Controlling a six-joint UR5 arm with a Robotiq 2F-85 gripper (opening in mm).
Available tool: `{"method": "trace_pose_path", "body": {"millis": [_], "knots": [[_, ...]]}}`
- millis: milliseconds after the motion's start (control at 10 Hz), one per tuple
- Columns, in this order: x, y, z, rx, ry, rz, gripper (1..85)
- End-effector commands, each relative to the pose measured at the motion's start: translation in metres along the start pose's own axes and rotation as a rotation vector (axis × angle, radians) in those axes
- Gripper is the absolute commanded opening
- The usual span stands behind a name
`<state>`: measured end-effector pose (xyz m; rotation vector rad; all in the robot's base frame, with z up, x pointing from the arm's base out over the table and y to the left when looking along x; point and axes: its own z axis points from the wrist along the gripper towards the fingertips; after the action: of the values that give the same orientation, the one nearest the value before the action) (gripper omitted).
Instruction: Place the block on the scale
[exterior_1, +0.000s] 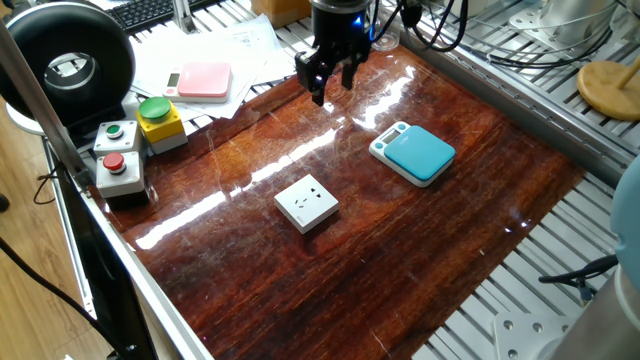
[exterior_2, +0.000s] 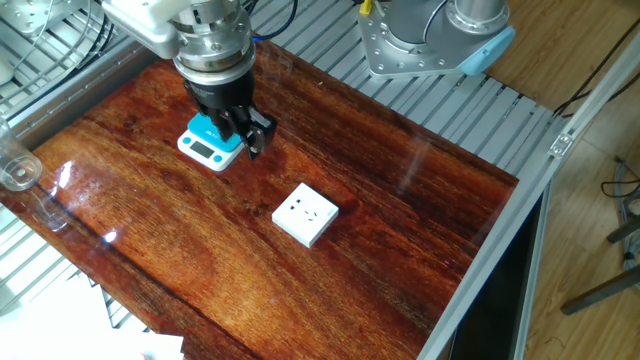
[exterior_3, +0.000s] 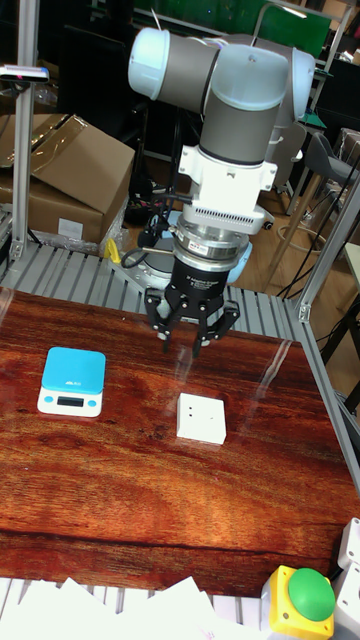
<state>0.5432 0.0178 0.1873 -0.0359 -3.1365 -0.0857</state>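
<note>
Resting apart: block (exterior_1: 307, 203), scale (exterior_1: 413, 153)

The single arm reaches down over the table's far side, wrist vertical; its gripper (exterior_1: 333, 84) (exterior_2: 250, 138) (exterior_3: 182, 346) points straight down, fingers narrowly parted, holding nothing, clear of the surface

Robotics lab or test cell. A wood-grain counter (exterior_1: 420, 250) is mounted on slotted aluminium extrusion framing (exterior_2: 440, 110). An industrial arm base (exterior_2: 430, 40) is bolted at one edge. A push-button control box (exterior_1: 118, 160) and a yellow box with a green button (exterior_1: 160, 122) are seen beside loose papers (exterior_1: 215, 50), a keyboard (exterior_1: 150, 12) and stacked cardboard boxes (exterior_3: 70, 185).
</note>
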Motion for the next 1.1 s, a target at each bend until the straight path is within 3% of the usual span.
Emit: {"method": "trace_pose_path", "body": {"millis": [0, 500, 600, 800, 1000], "knots": [[0.0, 0.01, 0.002, -0.032, 0.001, 0.022, 1.0], [0.005, 0.019, 0.004, -0.044, 0.014, 0.036, 1.0], [0.005, 0.02, 0.004, -0.035, 0.012, 0.037, 1.0], [0.003, 0.018, 0.009, 0.029, -0.01, 0.062, 1.0], [0.015, 0.028, 0.012, 0.023, 0.001, 0.099, 1.0]]}}
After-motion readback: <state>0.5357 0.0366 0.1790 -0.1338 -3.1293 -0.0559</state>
